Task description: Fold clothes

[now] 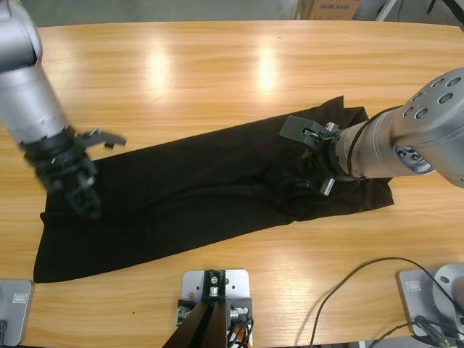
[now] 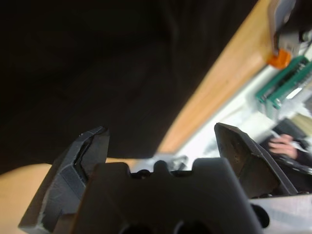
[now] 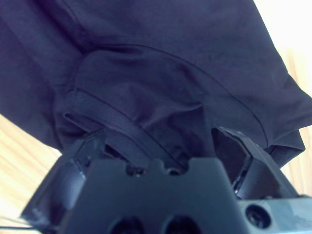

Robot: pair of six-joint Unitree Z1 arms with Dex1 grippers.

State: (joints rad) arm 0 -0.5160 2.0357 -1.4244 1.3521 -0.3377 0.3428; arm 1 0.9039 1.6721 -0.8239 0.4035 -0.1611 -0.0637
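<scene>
Long wooden table (image 1: 217, 80), black polo shirt (image 1: 188, 196) spread lengthwise

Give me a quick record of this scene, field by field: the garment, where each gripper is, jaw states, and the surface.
garment: black shirt, spread lengthwise on the table, rumpled at the high view's right end
left gripper: over the shirt's left end in the high view; jaws open, nothing between them
right gripper: at the shirt's rumpled end; jaws open above a bunched fold and hem, not seen closed on it
surface: wooden table
background: a person's hand in the left wrist view
</scene>
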